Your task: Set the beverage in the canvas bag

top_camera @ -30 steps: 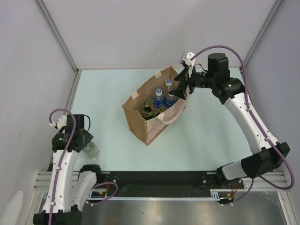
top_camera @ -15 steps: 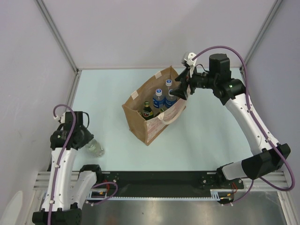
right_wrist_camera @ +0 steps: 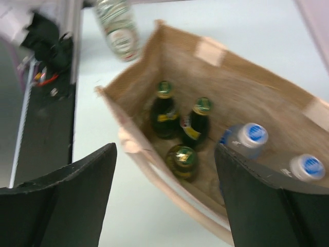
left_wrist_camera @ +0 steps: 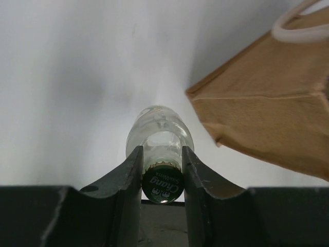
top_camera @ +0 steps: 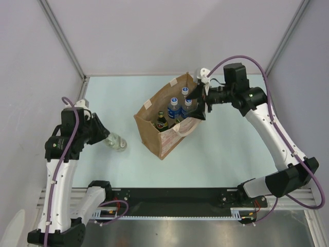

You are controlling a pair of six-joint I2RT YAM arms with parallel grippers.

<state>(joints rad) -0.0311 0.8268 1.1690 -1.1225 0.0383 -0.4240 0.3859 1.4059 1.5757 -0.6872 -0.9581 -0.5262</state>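
My left gripper [top_camera: 105,136] is shut on the green-capped neck of a clear glass bottle [top_camera: 116,143], held in the air left of the canvas bag [top_camera: 167,144]. In the left wrist view the cap [left_wrist_camera: 163,186] sits between my fingers and the bag's tan corner [left_wrist_camera: 257,113] is at the right. The bag stands open mid-table with cream handles [top_camera: 185,128]. It holds three dark green bottles [right_wrist_camera: 165,109] and blue-capped water bottles [right_wrist_camera: 251,137]. My right gripper [top_camera: 201,105] is open and empty above the bag's right rim.
The pale table [top_camera: 231,149] is bounded by grey walls and a metal post [top_camera: 61,36] at the back left. The black rail [top_camera: 175,198] with both arm bases runs along the near edge.
My left arm lifted the clear bottle off the table near its base and carried it up and right toward the bag. My right gripper shifted slightly over the bag's rim.
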